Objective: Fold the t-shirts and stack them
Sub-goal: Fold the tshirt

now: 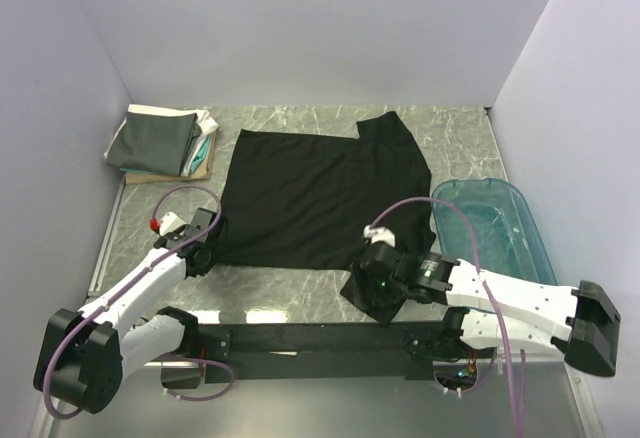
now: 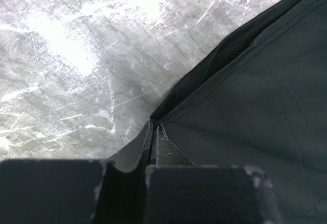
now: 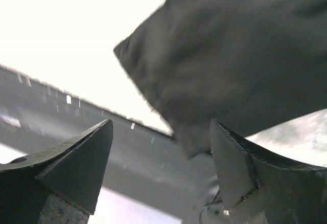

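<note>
A plain black t-shirt lies spread flat in the middle of the marble table. My left gripper sits at its near left corner. In the left wrist view the jaws are shut on the hem of the black cloth. My right gripper hovers at the shirt's near right flap. In the right wrist view it is open and empty, with the black cloth just beyond the fingertips. A stack of folded shirts lies at the back left, dark grey on top, with white, teal and tan edges below.
A translucent teal plastic tub stands at the right edge of the table, close to my right arm. A black rail runs along the near edge. Walls close in the left, back and right sides.
</note>
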`<state>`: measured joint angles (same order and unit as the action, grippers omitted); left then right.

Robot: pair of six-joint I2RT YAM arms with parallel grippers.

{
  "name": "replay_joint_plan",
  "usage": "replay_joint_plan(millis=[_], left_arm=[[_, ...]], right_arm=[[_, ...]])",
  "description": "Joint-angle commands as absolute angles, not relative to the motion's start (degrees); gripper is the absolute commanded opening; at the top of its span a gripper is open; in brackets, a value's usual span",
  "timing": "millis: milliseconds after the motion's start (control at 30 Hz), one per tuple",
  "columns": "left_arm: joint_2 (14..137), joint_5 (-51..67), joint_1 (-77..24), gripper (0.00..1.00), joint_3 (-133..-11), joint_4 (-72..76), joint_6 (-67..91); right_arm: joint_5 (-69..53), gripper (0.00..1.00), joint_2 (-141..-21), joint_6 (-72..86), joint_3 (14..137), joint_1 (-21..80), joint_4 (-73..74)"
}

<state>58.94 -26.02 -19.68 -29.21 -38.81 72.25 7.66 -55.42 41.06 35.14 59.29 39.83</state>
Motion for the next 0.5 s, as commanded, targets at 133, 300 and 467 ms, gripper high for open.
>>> replay_joint_plan(millis=[133,300,467], left_arm=[[56.4,-27.6,-19.3,0.01,-28.2,-39.8,73.7],[54.8,-27.5,-19.3,0.01,-27.5,-39.6,74.0],[54.7,-27.3,-19.3,0.01,-27.4,-40.1,74.9]], right_arm=[[6.5,0.73,-63.1,46.6,35.6,70.7,42.6],[8.2,0.66,-68.2,47.2,35.9,71.6,43.1],[7.7,0.62,-69.5,47.4,34.5,71.5,42.3]])
